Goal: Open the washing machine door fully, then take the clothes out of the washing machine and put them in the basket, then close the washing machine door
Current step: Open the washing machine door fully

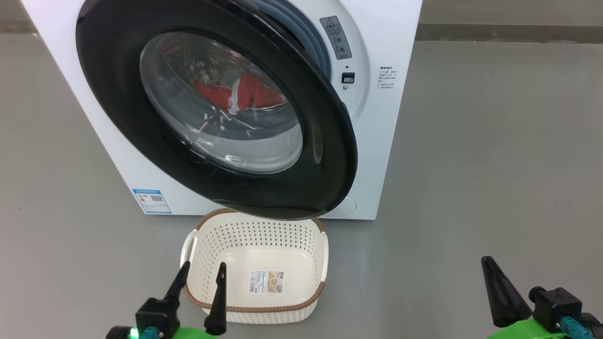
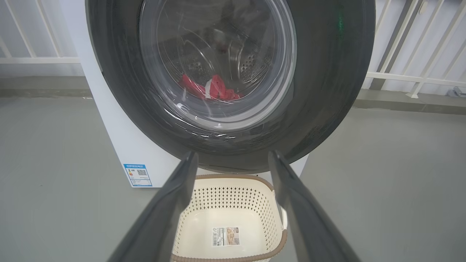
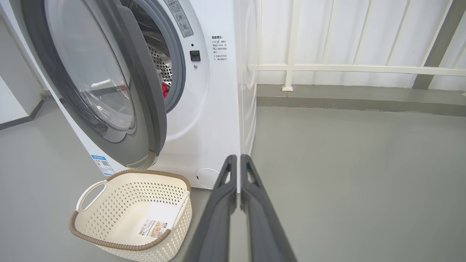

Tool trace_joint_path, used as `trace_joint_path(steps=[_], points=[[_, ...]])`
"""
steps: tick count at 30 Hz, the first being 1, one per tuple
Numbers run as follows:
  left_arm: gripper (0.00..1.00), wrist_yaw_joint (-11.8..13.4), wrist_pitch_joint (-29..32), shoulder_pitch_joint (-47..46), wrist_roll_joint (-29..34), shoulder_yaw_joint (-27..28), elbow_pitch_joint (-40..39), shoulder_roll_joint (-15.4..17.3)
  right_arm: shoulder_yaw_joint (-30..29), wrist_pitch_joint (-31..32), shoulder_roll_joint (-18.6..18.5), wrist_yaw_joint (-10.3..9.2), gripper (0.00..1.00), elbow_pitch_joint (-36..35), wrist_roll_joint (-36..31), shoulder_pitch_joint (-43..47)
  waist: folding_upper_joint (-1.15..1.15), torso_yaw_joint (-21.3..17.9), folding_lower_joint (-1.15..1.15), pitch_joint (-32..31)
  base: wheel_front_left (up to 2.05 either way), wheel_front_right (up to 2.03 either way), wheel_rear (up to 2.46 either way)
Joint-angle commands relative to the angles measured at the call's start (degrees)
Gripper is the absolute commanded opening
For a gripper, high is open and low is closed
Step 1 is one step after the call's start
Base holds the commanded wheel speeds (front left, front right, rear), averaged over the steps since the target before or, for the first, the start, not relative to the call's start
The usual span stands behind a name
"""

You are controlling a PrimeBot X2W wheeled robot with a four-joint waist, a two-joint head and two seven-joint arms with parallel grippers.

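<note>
washing machine door (image 1: 188, 136) ajar, free edge at 3 o'clock, 11 o'clock from right gripper (image 1: 486, 260), fingers together | left gripper (image 1: 203, 265) fingers apart near basket (image 1: 254, 309) | clothes (image 1: 249, 92) in drum, 12 o'clock

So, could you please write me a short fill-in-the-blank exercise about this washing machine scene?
1. The red clothes lie inside the steel ____ of the washing machine.
2. The basket holds nothing but a paper ____.
3. The left tool is open, while the right tool is ____.
Missing words: drum; label; shut.
</note>
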Motion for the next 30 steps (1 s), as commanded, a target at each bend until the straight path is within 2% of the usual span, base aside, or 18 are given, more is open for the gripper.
trace_joint_path(steps=[1,5,7,8,13,22,27,30], points=[[1.0,0.6,-0.4,-1.1,-0.2,1.7,-1.1,0.5,1.5,-0.1,-0.8,0.2,0.0,-1.7,-1.1,-1.7,0.0,0.0,0.0,0.0,0.0,0.0,0.0],[1.0,0.6,-0.4,-1.2,-0.3,1.7,-1.2,0.4,2.0,0.6,-0.8,0.2,0.0,-2.7,0.0,-2.3,0.0,0.3,0.0,0.2,0.0,0.0,0.0],[1.0,0.6,-0.4,-1.3,-0.3,1.7,-1.4,0.4,2.0,0.6,-0.8,0.2,0.0,-3.2,3.7,-3.0,0.0,0.5,0.0,0.3,0.0,0.0,0.0],[1.0,0.5,-0.4,-1.4,-0.3,1.6,-1.4,0.4,2.1,0.6,-0.8,0.2,0.0,-3.4,8.3,-3.4,0.0,0.6,0.0,0.3,0.0,0.0,0.0],[1.0,0.5,-0.4,-1.7,-0.3,1.7,-1.7,0.3,1.3,1.0,-0.8,0.2,0.0,-4.3,21.2,-6.6,0.0,1.1,0.0,0.7,0.0,0.0,0.0],[1.0,0.3,-0.4,-3.1,-0.1,1.5,-2.6,0.2,-0.5,4.2,-0.8,0.2,0.0,-4.5,53.2,-17.1,0.0,2.4,0.0,2.8,0.0,0.0,0.0],[1.0,0.0,-0.4,-4.6,0.0,1.0,-3.3,0.1,-3.7,10.6,-0.8,0.2,0.0,1.3,70.7,-25.4,0.0,4.0,0.0,4.5,0.0,0.0,0.0],[1.0,-0.1,-0.4,-5.3,-0.1,0.7,-3.7,0.0,-4.6,13.5,-0.9,0.2,0.0,5.8,74.7,-29.7,0.0,4.9,0.0,5.4,0.0,0.0,0.0]])
